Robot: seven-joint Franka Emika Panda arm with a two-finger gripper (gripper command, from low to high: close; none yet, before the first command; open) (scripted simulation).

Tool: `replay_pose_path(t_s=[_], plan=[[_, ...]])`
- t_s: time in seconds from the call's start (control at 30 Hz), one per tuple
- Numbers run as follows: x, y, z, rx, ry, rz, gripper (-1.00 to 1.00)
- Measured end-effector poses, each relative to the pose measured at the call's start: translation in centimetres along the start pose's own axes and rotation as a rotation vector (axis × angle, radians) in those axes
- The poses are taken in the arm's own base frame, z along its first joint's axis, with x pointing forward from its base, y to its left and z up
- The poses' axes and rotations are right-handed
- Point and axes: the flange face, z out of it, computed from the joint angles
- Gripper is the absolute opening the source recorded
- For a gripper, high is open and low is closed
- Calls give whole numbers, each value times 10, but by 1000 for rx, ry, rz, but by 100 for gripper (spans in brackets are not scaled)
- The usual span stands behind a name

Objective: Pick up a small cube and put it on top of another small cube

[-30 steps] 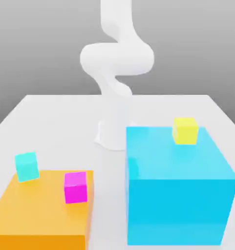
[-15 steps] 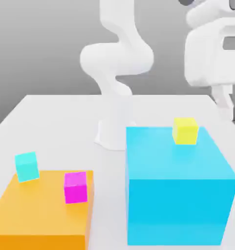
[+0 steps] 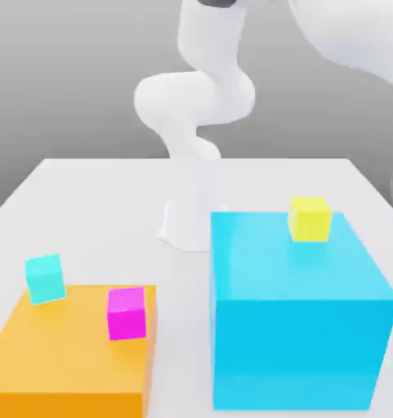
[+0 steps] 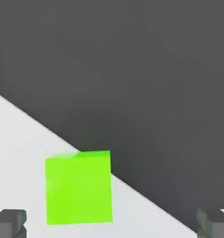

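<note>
Now approach step: gripper (image 4: 109,223) above green cube (image 4: 78,187), jaws apart, nothing held. Next, judged: centre, descend, grip; then carry to magenta cube (image 3: 126,313).

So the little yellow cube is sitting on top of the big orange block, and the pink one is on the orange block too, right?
Not quite. In the exterior view the yellow cube sits on top of the big cyan block, not the orange one. The pink cube is indeed on the orange block.
</note>
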Motion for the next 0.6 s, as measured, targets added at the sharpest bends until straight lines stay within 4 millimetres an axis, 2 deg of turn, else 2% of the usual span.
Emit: replay_pose_path(t_s=[0.07,0.1,0.27,0.3,0.37,0.43,0.47,0.6], plan=[[-2,-2,35,-3,-5,-5,0],[-3,-2,48,-3,-6,-5,-100],[-3,-2,48,-1,-8,-5,-100],[-3,-2,55,-2,-8,-6,-100],[-3,-3,38,-2,-8,-6,-100],[-3,-3,8,-2,-9,-6,-100],[3,8,-6,-6,-5,14,-100],[41,103,-42,-37,16,197,-100]])
